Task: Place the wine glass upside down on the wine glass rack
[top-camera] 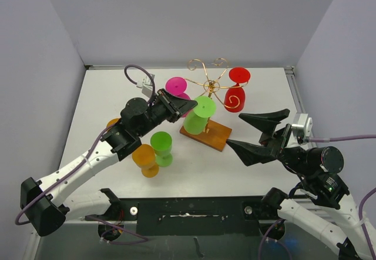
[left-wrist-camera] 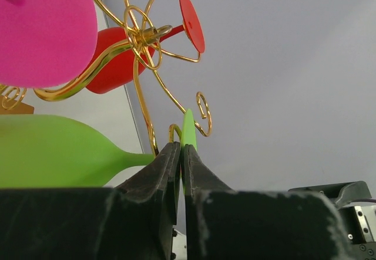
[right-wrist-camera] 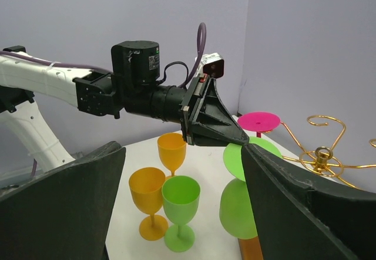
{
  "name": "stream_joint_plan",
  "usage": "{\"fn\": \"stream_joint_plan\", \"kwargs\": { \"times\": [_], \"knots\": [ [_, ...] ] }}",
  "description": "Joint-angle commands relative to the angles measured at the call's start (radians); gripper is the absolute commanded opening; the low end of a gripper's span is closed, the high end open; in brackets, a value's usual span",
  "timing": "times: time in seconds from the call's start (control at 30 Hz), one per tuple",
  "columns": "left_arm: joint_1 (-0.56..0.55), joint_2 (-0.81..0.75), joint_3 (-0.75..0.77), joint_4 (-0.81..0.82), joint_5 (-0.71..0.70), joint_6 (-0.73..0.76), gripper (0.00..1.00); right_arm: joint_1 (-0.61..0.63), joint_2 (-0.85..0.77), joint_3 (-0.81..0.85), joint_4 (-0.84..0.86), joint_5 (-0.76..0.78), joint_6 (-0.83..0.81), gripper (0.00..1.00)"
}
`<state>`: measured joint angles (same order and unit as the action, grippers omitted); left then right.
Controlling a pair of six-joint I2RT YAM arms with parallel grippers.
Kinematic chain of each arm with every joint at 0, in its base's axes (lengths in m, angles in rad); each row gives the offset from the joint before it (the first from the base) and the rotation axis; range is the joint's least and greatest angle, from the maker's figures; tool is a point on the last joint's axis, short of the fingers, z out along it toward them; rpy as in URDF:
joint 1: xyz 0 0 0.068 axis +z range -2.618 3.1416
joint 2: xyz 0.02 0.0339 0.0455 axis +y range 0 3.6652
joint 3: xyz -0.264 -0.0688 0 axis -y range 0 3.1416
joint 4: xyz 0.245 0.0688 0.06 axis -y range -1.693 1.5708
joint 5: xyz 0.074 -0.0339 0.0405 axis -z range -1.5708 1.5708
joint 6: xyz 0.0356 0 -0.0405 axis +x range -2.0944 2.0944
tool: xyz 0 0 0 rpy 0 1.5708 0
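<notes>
Nearest to us, on the near-right side of the wine glass rack (top-camera: 211, 85), the right gripper (top-camera: 235, 130) hangs with its two fingers spread wide. Nothing is between them, and it is well apart from the rack's wooden base (top-camera: 216, 137).

To the near-left of the rack, three cups stand upright on the table (top-camera: 117, 90). A small green glass (top-camera: 160, 147) and an orange glass (top-camera: 145, 159) stand just beside each other. A second orange glass (right-wrist-camera: 172, 149) is behind them, mostly hidden by the left arm in the top view.

Closer to the rack, the left gripper (left-wrist-camera: 181, 151) reaches in from the left. Its fingers are pressed together on the thin edge of the foot of the green wine glass (top-camera: 197, 119). That glass is upside down and tilted, foot up and bowl down over the base, just to the near-left of the central post. Its stem runs beside a gold wire arm, but we cannot tell whether it sits in the arm.

Farther back, a pink glass (top-camera: 176, 87) hangs foot-up on the left of the post. A red glass (top-camera: 234, 97) hangs the same way on the right.
</notes>
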<state>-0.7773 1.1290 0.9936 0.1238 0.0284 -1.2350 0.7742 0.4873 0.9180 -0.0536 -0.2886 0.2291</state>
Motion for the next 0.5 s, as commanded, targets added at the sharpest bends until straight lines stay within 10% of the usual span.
{"fn": "stream_joint_plan", "kwargs": {
  "times": [0.0, 0.47],
  "knots": [
    [0.003, 0.014, 0.068, 0.052, 0.025, 0.073, 0.06, 0.006, 0.017, 0.003, 0.046, 0.023, -0.005, 0.82],
    [-0.002, 0.044, 0.170, -0.097, 0.023, 0.268, 0.26, 0.006, 0.021, -0.002, 0.038, 0.023, -0.016, 0.83]
  ]
}}
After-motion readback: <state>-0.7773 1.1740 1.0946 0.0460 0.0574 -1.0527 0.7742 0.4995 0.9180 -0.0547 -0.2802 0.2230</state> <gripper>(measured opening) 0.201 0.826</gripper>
